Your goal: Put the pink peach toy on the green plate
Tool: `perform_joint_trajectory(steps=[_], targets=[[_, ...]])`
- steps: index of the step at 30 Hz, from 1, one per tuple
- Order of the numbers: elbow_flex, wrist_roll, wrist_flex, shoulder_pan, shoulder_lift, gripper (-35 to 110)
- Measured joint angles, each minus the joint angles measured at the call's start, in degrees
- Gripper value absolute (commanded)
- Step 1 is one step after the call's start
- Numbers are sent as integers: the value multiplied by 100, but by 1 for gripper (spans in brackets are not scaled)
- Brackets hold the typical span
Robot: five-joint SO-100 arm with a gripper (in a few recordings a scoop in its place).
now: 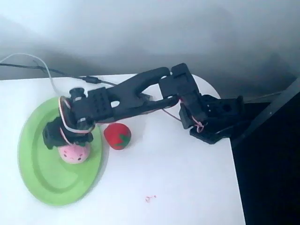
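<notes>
The pink peach toy (74, 154) is over the right half of the green plate (42, 173), a large light-green oval at the left of the white table. My black gripper (65, 143) reaches down from above the plate and sits right on top of the peach, hiding its upper part. The fingers are buried under the wrist and the toy, so whether the jaws still clasp the peach or stand apart cannot be made out.
A red strawberry-like toy (117, 136) with green leaves lies on the table just right of the plate, under the arm. Cables (42, 68) run along the table's back edge. The arm's base (218, 117) is clamped at the right edge. A small pink scrap (150, 198) lies near the front.
</notes>
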Motion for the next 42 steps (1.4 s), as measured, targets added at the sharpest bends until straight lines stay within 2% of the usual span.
perform_joint_trajectory(steps=[4,7,15,23,28,34,42], targets=[[158,-88,-9,105,738,29],[650,-176,-9,220,1512,0],[3340,308,-167,817,4298,0],[6899,448,-167,1336,7752,0],[9009,448,229,1582,9932,0],[10494,606,316,1477,11101,0],[11136,527,457,1230,11610,0]])
